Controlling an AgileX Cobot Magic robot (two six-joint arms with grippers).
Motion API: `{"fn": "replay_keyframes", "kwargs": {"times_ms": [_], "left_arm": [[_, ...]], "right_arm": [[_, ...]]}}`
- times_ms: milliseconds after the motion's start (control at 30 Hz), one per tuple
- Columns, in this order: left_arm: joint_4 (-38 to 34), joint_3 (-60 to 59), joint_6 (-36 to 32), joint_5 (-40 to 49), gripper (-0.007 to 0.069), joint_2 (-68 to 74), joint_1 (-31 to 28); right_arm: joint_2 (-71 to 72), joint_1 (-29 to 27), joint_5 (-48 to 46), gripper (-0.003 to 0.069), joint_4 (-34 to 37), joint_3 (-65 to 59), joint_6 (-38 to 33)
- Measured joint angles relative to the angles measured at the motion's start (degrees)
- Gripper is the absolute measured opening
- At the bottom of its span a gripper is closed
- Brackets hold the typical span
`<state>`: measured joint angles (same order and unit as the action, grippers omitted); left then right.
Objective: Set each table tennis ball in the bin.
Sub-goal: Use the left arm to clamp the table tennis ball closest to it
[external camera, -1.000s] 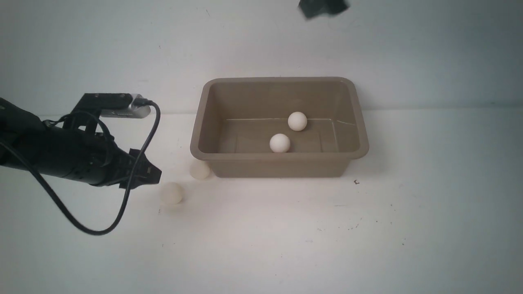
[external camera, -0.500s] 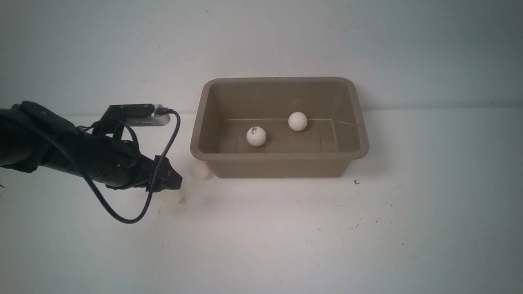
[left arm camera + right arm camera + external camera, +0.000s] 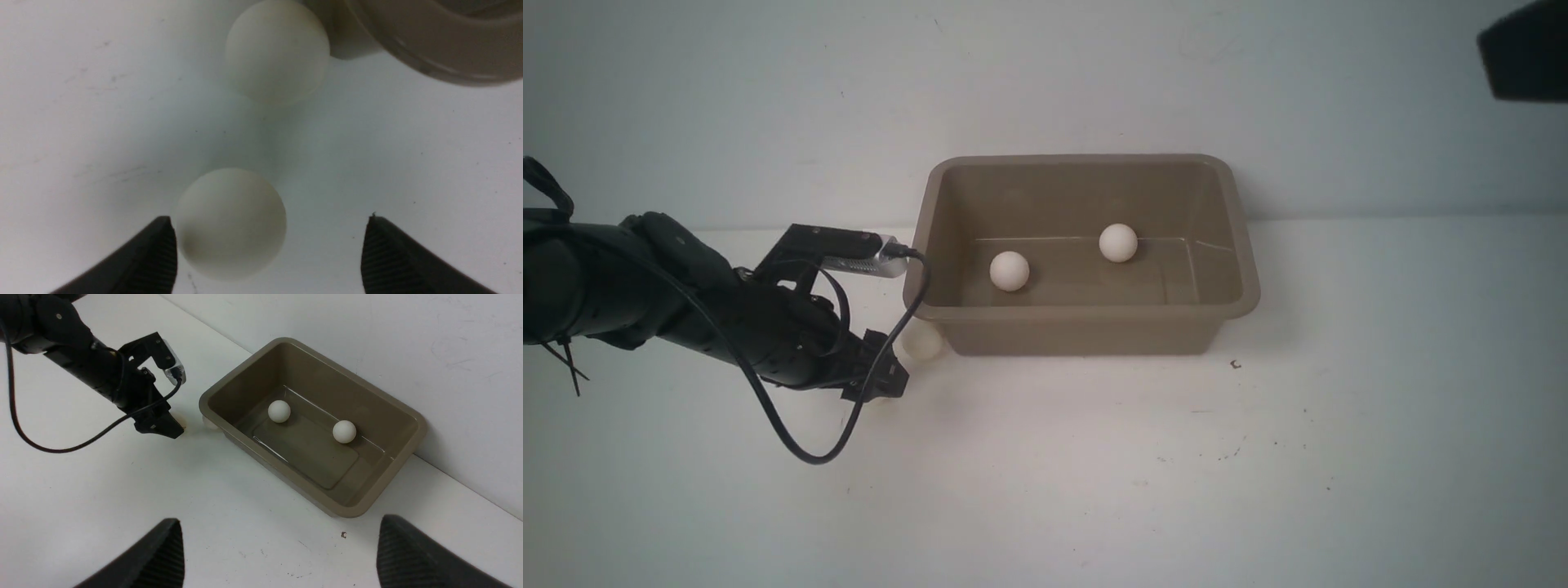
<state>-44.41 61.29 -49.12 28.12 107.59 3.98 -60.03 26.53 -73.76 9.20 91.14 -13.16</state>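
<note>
**Between my left tips, a ball is waiting**

Down on the white surface (image 3: 1094, 474), just left of the bin (image 3: 1086, 333), my left claw (image 3: 269, 222) is hanging low with its tips spread wide. It is holding nothing. One table tennis ball (image 3: 231, 223) is sitting in the gap between the tips, but not in the middle. It is hugging one tip, maybe touching it, and the other tip is standing well away. So I am thinking the claw needs to slide a little sideways first. If not, the closing tip may push the ball and make it roll.

A second ball (image 3: 278, 51) is lying straight ahead, past the first one, right beside the bin's near left corner. Two more are resting inside the bin: a front ball (image 3: 1009, 270) and a back ball (image 3: 1118, 242).

My right claw (image 3: 280, 539) is hanging high up, wide open and empty, well apart from both loose balls. My left arm is the near one, so this pick is falling to it.
</note>
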Motion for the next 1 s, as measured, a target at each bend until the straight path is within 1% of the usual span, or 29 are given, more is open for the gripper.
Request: {"fn": "replay_keyframes", "kwargs": {"times_ms": [67,200,300,400,433,500,633,700,800,833,900,1000], "left_arm": [[0.25,0.0,0.24,-0.07,0.054,0.23,0.0],[0.3,0.0,0.37,-0.74,0.0498,1.55,0.05],[0.3,0.22,0.37,-1.98,0.0447,2.46,0.11],[0.3,0.78,0.47,-3.0,0.0367,3.07,0.11],[0.3,0.92,0.76,-3.1,0.0352,3.22,0.11],[0.3,1.1,1.44,-3.1,0.0352,3.27,0.11],[1.5,1.12,4.35,-1.83,0.0352,2.66,-0.5],[3.1,1.12,6.23,0.68,0.0352,0.59,-1.16],[3.82,1.12,6.89,2.27,0.0352,-4.48,-1.19],[3.41,1.29,6.31,1.47,0.0352,-9.19,-0.03],[3.06,1.91,5.13,-0.05,0.0352,-11.84,1.49],[2.58,5.51,1.8,-4.62,0.0352,-14.52,6.77]], "right_arm": [[0.9,0.0,0.0,0.0575,0.06,-0.15,0.31],[3.2,0.0,-0.05,0.0575,0.58,-0.22,1.09],[4.29,0.0,-0.05,0.0575,1.5,-0.22,1.42],[4.77,0.0,-0.05,0.0562,2.88,-0.22,1.53],[4.82,0.0,-0.05,0.0555,3.29,-0.22,1.59],[4.89,0.0,-0.05,0.0542,3.73,-0.22,1.59],[5.31,0.0,-0.05,0.0491,4.08,-0.22,1.65],[5.78,0.0,-0.05,0.0465,4.08,-0.22,1.65],[5.95,0.0,-0.05,0.044,4.08,-0.22,1.65],[6.06,0.0,-0.05,0.0424,4.08,-0.22,1.65],[6.07,0.0,-0.05,0.0413,4.08,-0.22,1.65],[6.21,0.0,-0.05,0.0352,3.55,-0.22,1.59]]}}
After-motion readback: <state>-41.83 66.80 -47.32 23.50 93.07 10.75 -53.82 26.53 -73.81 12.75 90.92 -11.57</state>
